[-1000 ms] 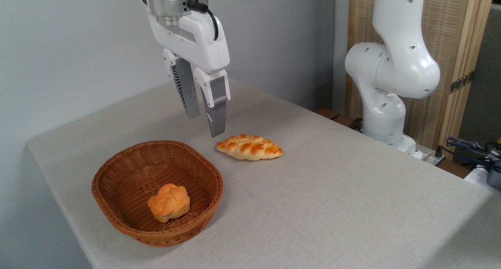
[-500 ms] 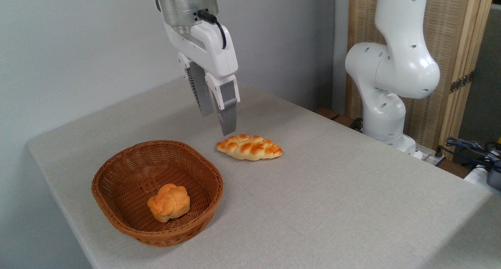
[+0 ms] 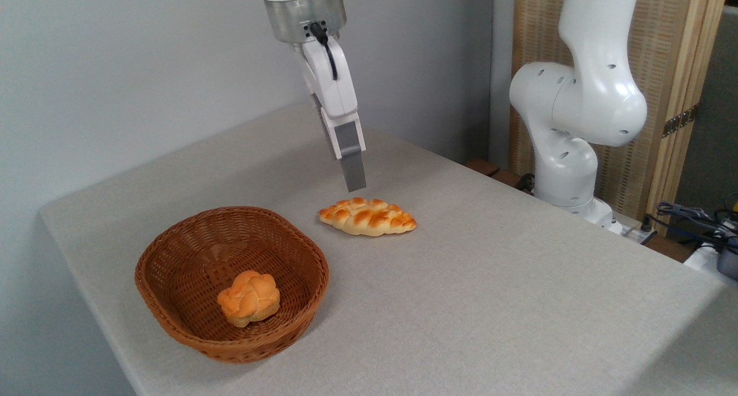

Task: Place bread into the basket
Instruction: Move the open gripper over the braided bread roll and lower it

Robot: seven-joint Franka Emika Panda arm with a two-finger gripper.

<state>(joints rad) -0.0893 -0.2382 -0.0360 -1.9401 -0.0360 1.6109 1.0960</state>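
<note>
on the table (image 3: 519, 304), one bread (image 3: 367, 216), one basket (image 3: 173, 321), one bun (image 3: 249, 297)

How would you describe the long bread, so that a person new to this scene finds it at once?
Start at the brown wicker basket on the grey table. To its upper right, apart from the rim and below the tool, lies the bread. It is long, pointed and braided, unlike the small round bun inside the basket.

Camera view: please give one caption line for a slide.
Hand hovers above loaf on table; bun lies in basket.
</note>
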